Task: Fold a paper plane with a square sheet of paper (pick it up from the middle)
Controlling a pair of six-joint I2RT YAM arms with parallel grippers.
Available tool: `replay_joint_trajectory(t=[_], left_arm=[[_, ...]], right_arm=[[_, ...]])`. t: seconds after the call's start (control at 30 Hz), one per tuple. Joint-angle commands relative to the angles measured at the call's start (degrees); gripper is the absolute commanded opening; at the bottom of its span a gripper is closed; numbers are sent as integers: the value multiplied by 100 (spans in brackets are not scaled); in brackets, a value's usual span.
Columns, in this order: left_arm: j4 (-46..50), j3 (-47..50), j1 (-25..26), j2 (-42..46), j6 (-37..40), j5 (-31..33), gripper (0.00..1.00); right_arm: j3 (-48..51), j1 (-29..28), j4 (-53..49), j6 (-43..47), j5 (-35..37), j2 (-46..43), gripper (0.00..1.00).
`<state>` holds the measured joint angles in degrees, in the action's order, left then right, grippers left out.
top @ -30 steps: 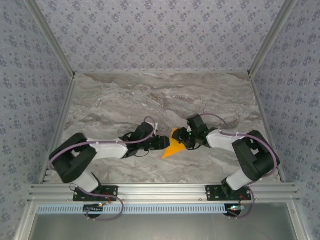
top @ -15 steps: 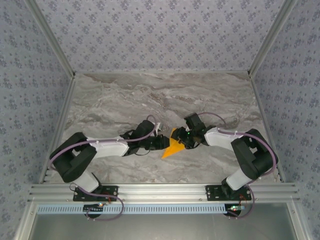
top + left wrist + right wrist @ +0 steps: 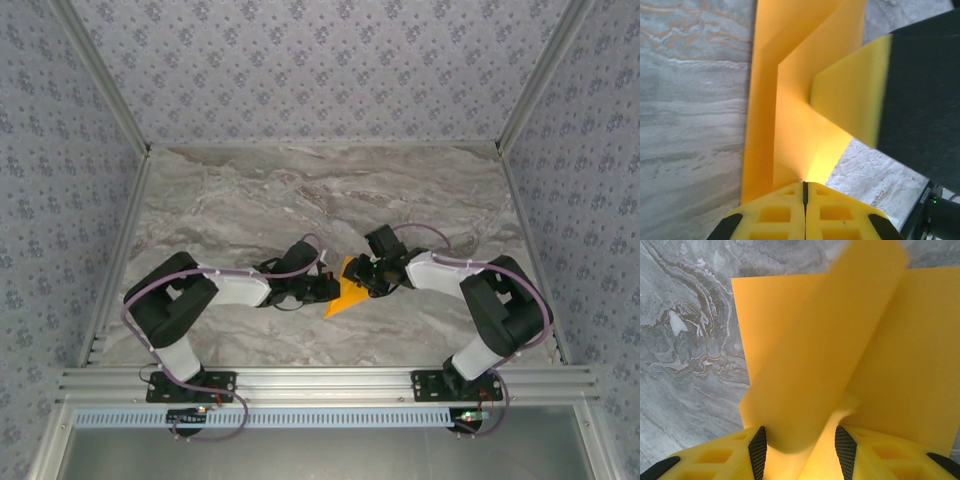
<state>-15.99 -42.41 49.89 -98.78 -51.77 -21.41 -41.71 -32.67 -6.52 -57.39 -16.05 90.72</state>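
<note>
Item: orange paper (image 3: 345,297), one piece, thin, bright and unmarked. It was partly folded into a narrow kite shape with its point toward the near edge. The left wrist view showed a long straight crease, an angled fold and a raised, glowing ridge running down to the fingertips. In the right wrist view a loose flap stood up off a flat panel.

Location: at the middle of the grey marble counter (image 3: 250,190), between the two hands.

Left hand (image 3: 804,184): clenched, its yellow fingers meeting along one seam with the paper's near ridge pinched at their tips.

Right hand (image 3: 800,436): fingers (image 3: 758,450) partly apart, with the flap rising between them. Whether the pads pressed it could not be told.

Surround: patterned wallpaper (image 3: 300,70) on three sides and a metal rail (image 3: 320,380) at the near edge.

Change from a second earlier: the paper kept its place and outline. The left arm's elbow had swung in toward the centre, and its hand had come tighter against the paper's left edge. The right wrist had shifted slightly left.
</note>
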Motion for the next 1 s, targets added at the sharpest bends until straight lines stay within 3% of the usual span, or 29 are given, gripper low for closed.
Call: replay_joint_trajectory(t=[0.0,0.97], left_arm=[[218,-122,-22,-80,-4,83,6],[709,-299,-102,95,245,305,10]], right_arm=[[101,-12,-747,7,497,289,46],[21,-84,-1375,-371,1124,450,33]])
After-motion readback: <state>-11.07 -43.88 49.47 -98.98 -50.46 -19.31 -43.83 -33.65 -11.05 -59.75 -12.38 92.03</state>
